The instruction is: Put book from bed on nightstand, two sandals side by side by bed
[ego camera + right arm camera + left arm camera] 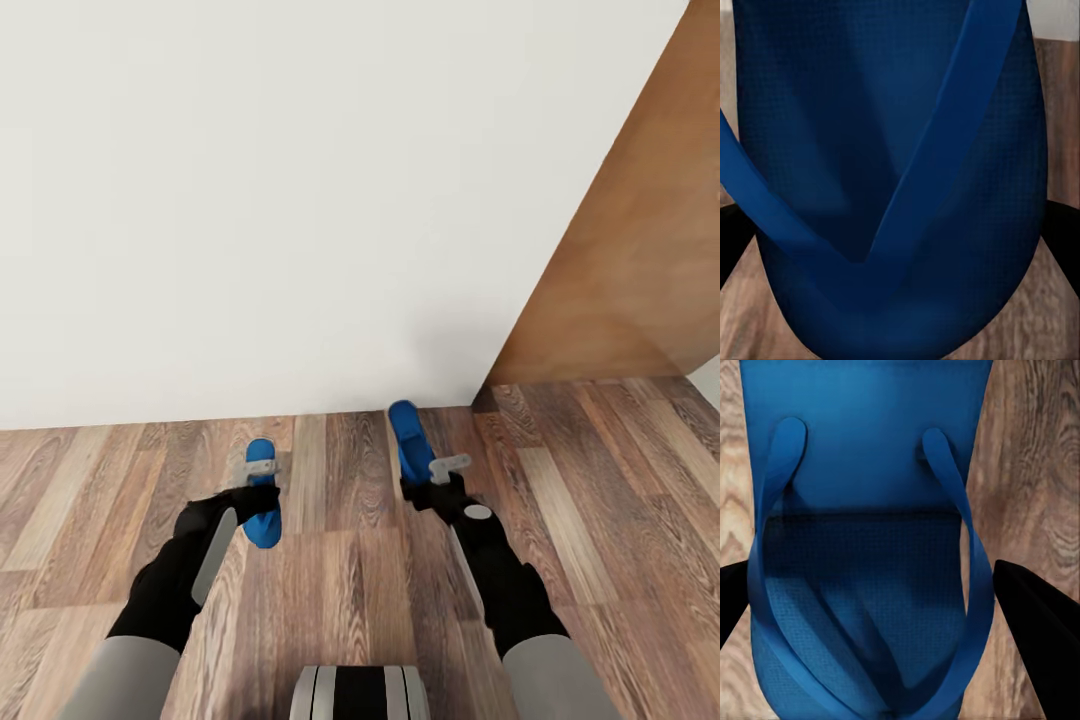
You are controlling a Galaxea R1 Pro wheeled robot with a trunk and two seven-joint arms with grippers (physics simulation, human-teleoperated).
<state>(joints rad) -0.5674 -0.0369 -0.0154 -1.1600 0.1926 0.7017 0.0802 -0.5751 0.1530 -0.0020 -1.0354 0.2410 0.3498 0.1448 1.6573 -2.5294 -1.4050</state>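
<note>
Two bright blue sandals are in my grippers over the wood-plank floor, close to the white wall. My left gripper is shut on the left sandal, which lies lengthwise between its black fingers. The left wrist view has this sandal with both straps up. My right gripper is shut on the right sandal, whose heel points at the wall. That sandal sits between the right fingers. The book, bed and nightstand are out of view.
A white wall stands straight ahead, very near. A brown wooden door angles in at the right. Wood-plank floor spreads around both arms. My base shows at the bottom edge.
</note>
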